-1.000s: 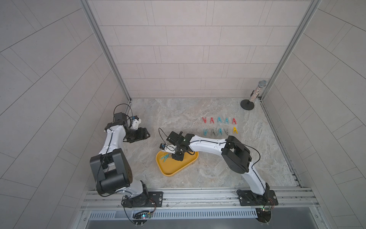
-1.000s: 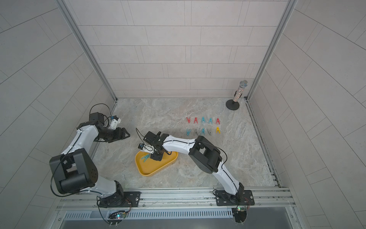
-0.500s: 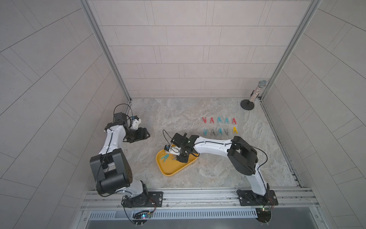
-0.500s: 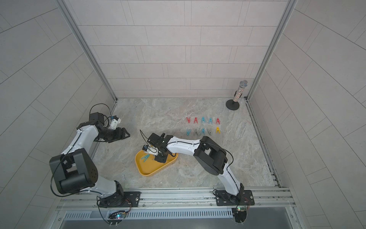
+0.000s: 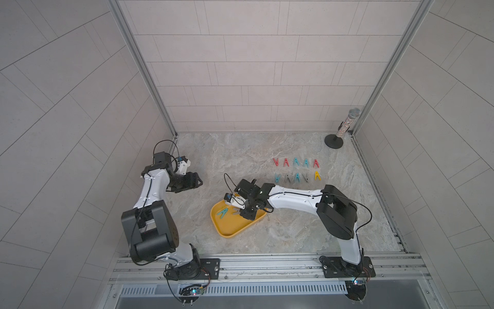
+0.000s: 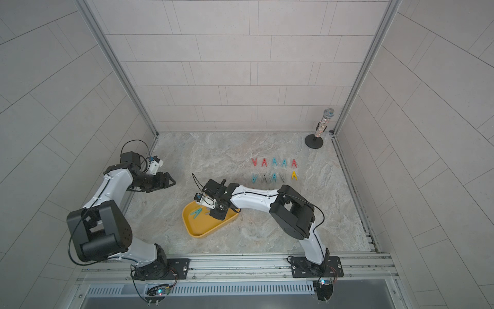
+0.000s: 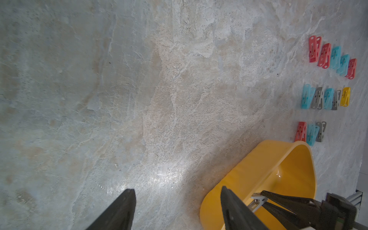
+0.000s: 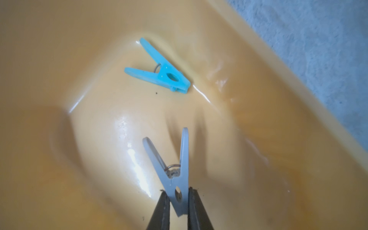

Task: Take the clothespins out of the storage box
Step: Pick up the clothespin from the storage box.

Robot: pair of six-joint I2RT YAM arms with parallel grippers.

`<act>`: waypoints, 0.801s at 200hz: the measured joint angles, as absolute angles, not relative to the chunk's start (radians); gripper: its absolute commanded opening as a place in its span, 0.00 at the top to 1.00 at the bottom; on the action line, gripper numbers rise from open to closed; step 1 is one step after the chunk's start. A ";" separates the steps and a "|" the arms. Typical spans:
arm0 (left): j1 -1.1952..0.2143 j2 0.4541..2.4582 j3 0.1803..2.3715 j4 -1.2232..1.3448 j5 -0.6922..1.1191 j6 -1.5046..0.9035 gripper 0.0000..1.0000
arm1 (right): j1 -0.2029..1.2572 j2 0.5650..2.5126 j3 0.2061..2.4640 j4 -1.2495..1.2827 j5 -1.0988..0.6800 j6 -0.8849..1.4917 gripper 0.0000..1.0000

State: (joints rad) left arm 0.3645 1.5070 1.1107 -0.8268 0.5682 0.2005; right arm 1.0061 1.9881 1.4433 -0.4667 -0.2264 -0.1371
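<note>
The yellow storage box lies on the marble table near the front middle. A teal clothespin lies flat inside it. My right gripper reaches into the box and is shut on the nose of a grey clothespin, whose legs point away from the fingers. Several more clothespins lie in neat rows on the table behind and to the right of the box. My left gripper hovers open and empty to the left of the box.
A glittery microphone on a black round stand occupies the back right corner. Tiled walls close in the table on three sides, and a metal rail carrying both arm bases runs along the front.
My right gripper has shifted forward and right over the box and its jaws have narrowed onto the grey clothespin. The left arm has not moved.
</note>
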 measured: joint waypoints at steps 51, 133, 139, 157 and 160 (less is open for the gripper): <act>0.364 1.507 1.111 -0.827 0.576 0.202 0.25 | 0.991 1.903 1.401 -0.414 -0.244 -0.084 1.00; 0.364 1.507 1.111 -0.839 0.614 0.216 0.25 | 0.928 1.719 1.258 -0.318 -0.247 0.033 1.00; 0.364 1.507 1.111 -0.841 0.616 0.217 0.25 | 0.921 1.707 1.249 -0.312 -0.247 0.042 1.00; 0.358 1.507 1.111 -0.844 0.622 0.218 0.25 | 0.902 1.674 1.222 -0.298 -0.246 0.069 1.00; 0.355 1.507 1.111 -0.844 0.623 0.218 0.25 | 0.899 1.668 1.217 -0.297 -0.245 0.075 1.00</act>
